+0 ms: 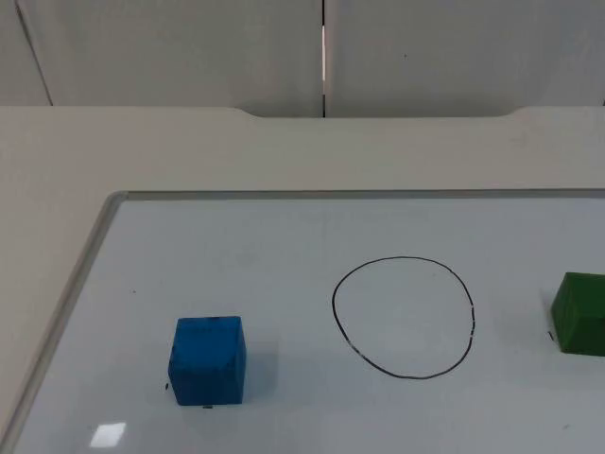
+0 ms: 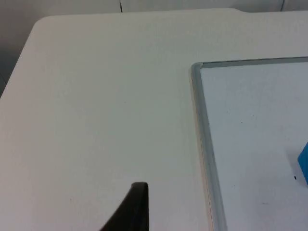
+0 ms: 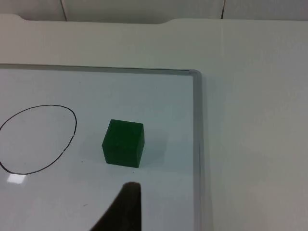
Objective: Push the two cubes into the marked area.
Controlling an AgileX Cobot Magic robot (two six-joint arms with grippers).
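Note:
A blue cube (image 1: 208, 359) rests on the whiteboard (image 1: 284, 236), left of a black hand-drawn circle (image 1: 404, 317). A green cube (image 1: 579, 314) sits right of the circle, at the picture's edge. Both cubes lie outside the circle. In the left wrist view my left gripper (image 2: 137, 207) is over the bare table, outside the board's metal frame (image 2: 204, 134), and only a sliver of the blue cube (image 2: 303, 163) shows beyond it. In the right wrist view my right gripper (image 3: 127, 202) is over the board, just short of the green cube (image 3: 123, 143) and apart from it, with the circle (image 3: 36, 139) beyond.
The whiteboard's raised metal frame (image 1: 85, 274) runs along its left and far sides, and its right side (image 3: 197, 144) passes close to the green cube. White table top (image 1: 189, 151) surrounds the board, up to the grey partition wall (image 1: 189, 47).

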